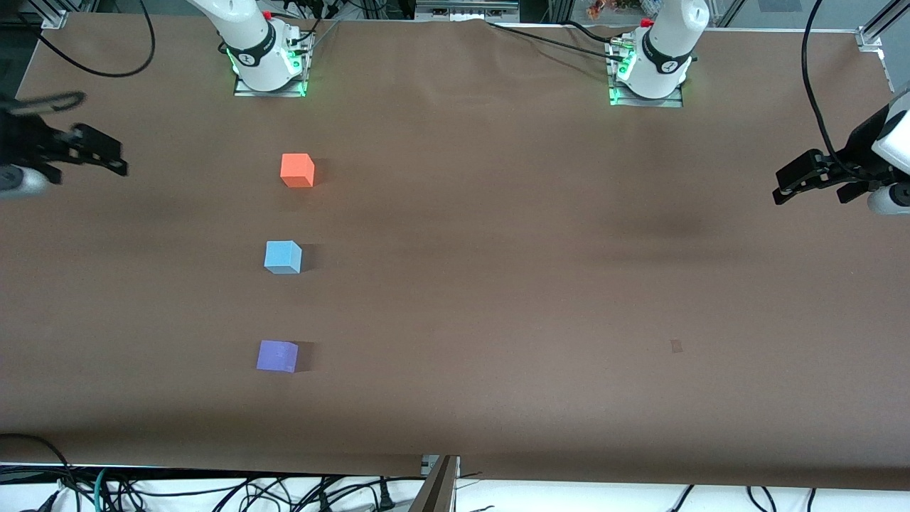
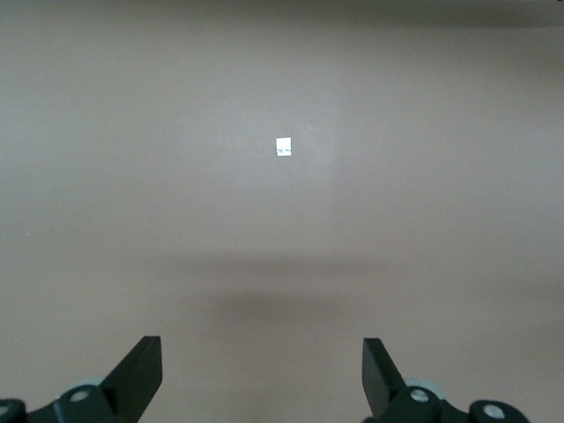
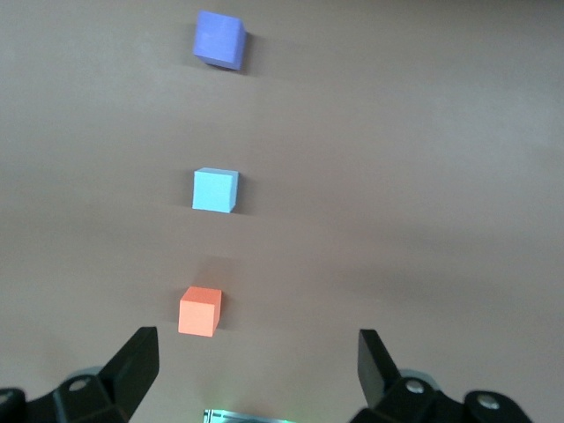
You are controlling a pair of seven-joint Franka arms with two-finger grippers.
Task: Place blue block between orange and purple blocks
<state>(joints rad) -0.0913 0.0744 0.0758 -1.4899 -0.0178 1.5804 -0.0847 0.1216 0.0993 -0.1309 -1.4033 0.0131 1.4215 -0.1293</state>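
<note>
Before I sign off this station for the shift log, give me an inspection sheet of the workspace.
Surface: brown table, bare, faintly creased.
Job's things: blue block sits in line between orange block and purple block, all apart.
Clutter: small tape scrap.
Grippers: left gripper open, over its table end; right gripper open, over its end; both empty, the right one moving.
Cables: black cables along the table edges.
Surroundings: aluminium framing.
</note>
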